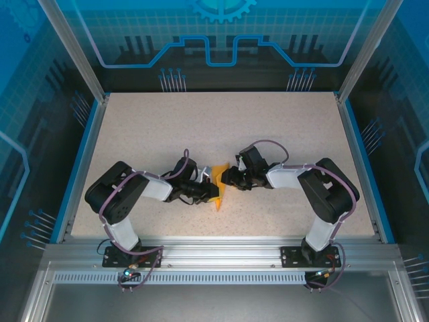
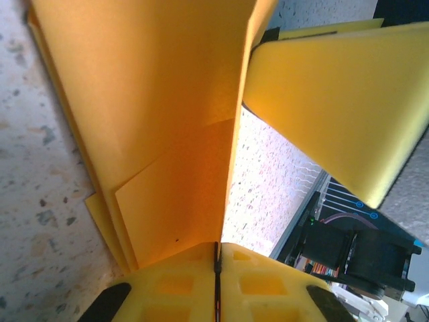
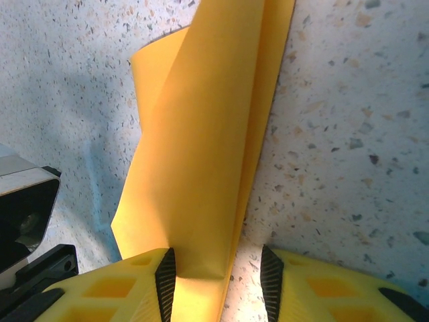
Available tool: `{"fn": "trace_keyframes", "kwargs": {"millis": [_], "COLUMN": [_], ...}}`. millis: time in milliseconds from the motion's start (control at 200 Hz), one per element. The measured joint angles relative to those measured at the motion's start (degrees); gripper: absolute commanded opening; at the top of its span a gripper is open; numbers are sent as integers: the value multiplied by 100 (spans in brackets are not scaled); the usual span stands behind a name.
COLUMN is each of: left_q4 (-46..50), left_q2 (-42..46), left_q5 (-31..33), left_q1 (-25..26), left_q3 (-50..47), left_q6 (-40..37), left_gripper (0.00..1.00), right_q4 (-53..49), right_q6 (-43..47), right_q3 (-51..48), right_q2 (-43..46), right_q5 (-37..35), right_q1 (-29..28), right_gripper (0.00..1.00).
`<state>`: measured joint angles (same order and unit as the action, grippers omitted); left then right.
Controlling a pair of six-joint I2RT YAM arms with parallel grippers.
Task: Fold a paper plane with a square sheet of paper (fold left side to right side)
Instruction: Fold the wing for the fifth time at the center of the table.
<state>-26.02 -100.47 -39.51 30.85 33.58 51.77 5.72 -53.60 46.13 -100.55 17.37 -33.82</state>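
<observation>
My orange paper [image 3: 201, 134] sits near the middle of the table [image 1: 201, 121], a little toward the near edge. It is not a flat square now. It is long and thin, with a few layers on top of each other and a sharp fold line running down it, so I think some of the folds are done. One side lies on the table and another side stands up off it. My left gripper [image 2: 216, 268] is over the middle of the table too, and its two fingers are pressed together with the end of the paper pinched between them. My right gripper [image 3: 214, 275] is right next to it. Its fingers are apart, one on each side of the paper. One finger touches the paper and the other has a small gap, so it is not squeezing. I think I am in the middle of a fold, bringing one side of the paper over to the other side. The paper does not look like a plane yet. I think I have to lay the raised side down, press the fold flat on the table, and make the wings.
</observation>
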Motion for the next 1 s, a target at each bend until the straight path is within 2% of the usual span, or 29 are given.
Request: {"fn": "trace_keyframes", "kwargs": {"millis": [220,385,630,1000], "left_q4": [2,39,245,881], "left_q2": [2,48,356,942], "left_q5": [0,0,2,24], "left_q1": [0,0,-2,-256], "left_q3": [0,0,-2,-2], "left_q6": [44,39,-61,-291], "left_gripper": [18,27,38,48], "right_q4": [-66,-140,-186,-186], "right_q6": [-44,-44,-50,-63], "right_q3": [42,90,120,125], "right_q2": [-24,-48,-66,-68], "right_q5": [2,4,11,22], "right_q1": [2,7,7,9], "right_gripper": [42,42,42,42]}}
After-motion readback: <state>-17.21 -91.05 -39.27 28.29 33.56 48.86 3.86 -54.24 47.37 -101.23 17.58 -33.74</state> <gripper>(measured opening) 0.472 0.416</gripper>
